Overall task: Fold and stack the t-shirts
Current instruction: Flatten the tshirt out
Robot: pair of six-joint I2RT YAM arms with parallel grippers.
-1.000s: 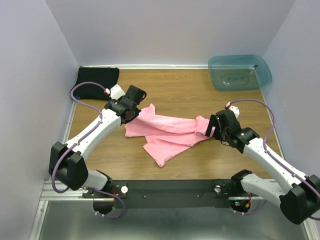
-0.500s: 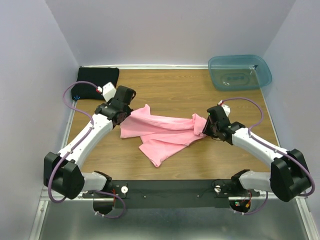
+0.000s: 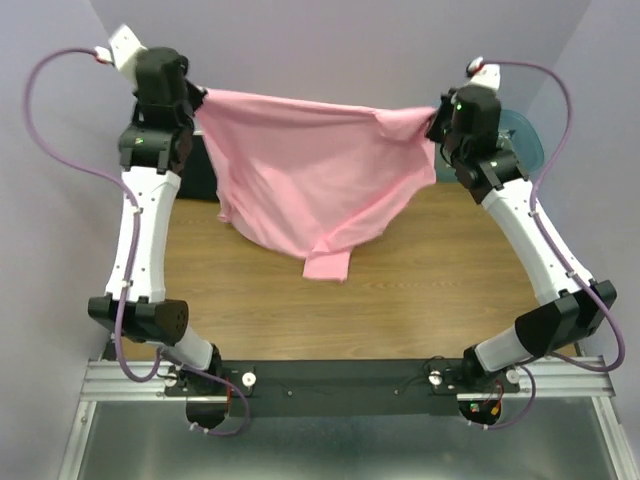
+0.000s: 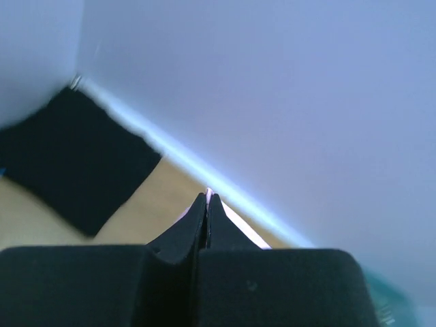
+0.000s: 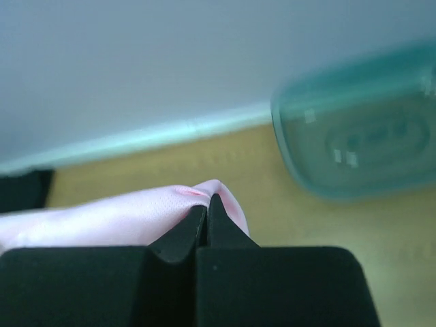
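The pink shirt (image 3: 310, 180) hangs spread wide across the upper middle of the frame, creased, with its lower tip drooping toward the table (image 3: 420, 290). Half a second ago it lay crumpled on the wood between lowered arms. The left gripper (image 3: 192, 98) is clamped on its upper-left corner and the right gripper (image 3: 437, 122) on its upper-right. The black shirt (image 4: 75, 157) lies folded at the table's far left corner.

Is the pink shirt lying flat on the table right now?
No: the pink shirt hangs spread in the air above the table, pinched at its top corners by the left fingers and the right fingers.
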